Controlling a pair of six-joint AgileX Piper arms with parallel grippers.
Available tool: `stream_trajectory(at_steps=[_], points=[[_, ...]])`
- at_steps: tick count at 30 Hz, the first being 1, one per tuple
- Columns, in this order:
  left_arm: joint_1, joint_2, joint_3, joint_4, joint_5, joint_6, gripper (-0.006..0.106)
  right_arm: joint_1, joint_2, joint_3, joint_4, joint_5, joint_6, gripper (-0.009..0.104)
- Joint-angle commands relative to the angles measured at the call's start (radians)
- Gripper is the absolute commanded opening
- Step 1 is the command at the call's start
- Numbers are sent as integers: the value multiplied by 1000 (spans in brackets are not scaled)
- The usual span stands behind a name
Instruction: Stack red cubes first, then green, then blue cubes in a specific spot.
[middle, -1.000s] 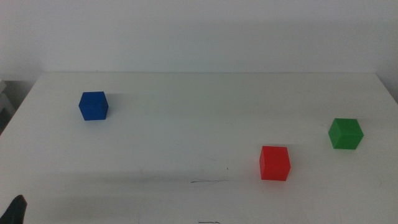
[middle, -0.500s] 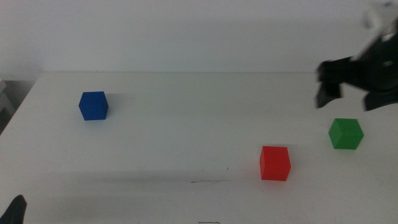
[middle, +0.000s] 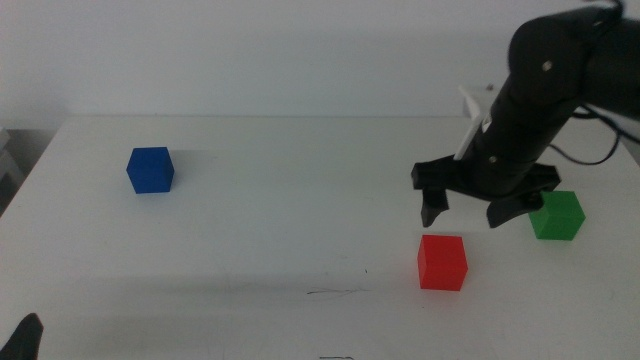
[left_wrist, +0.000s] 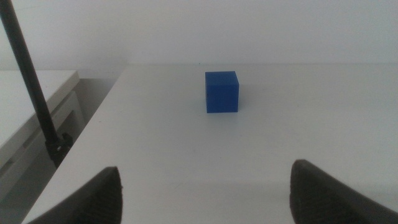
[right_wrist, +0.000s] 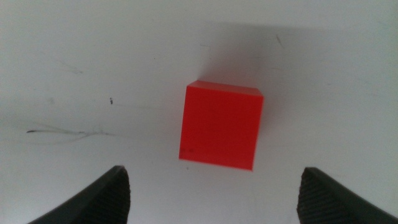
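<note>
The right claw (middle: 466, 209) hangs released just above and slightly beyond the one red cube (middle: 442, 262), which sits on the white surface (middle: 280, 220) right of the dark line (middle: 335, 292). One green cube (middle: 556, 215) lies farther right, one blue cube (middle: 150, 169) far left. The left claw (left_wrist: 205, 193) waits released, near left.

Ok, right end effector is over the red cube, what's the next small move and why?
Probably lower it straight down. The right end effector hangs open above the red cube, which sits between its jaws in the wrist view, untouched. The left end effector waits, facing the blue cube.
</note>
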Motion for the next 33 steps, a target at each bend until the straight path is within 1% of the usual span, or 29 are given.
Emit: stream_trajectory(at_steps=[1, 5, 19, 23, 27, 28, 30, 33], points=[[-4, -26, -1, -9, -83, -2, 91, 2, -16, -34, -5, -41, 5, 94], [-4, -26, -1, -9, -83, -2, 91, 2, 24, -34, -4, -72, 6, 94], [-4, -26, -1, -9, -83, -2, 91, 2, 139, -34, 8, -76, 51, 94], [-4, -26, -1, -9, -83, -2, 91, 2, 165, -34, 16, -78, 58, 92], [-4, -26, -1, -9, -83, -2, 91, 2, 183, -33, 23, -84, 58, 84], [-4, -26, -1, -9, -83, -2, 91, 2, 187, -33, 26, -84, 58, 80], [-4, -26, -1, -9, -83, -2, 91, 2, 193, -33, 29, -84, 59, 72], [-4, -26, -1, -9, -83, -2, 91, 2, 194, -33, 27, -84, 83, 50]])
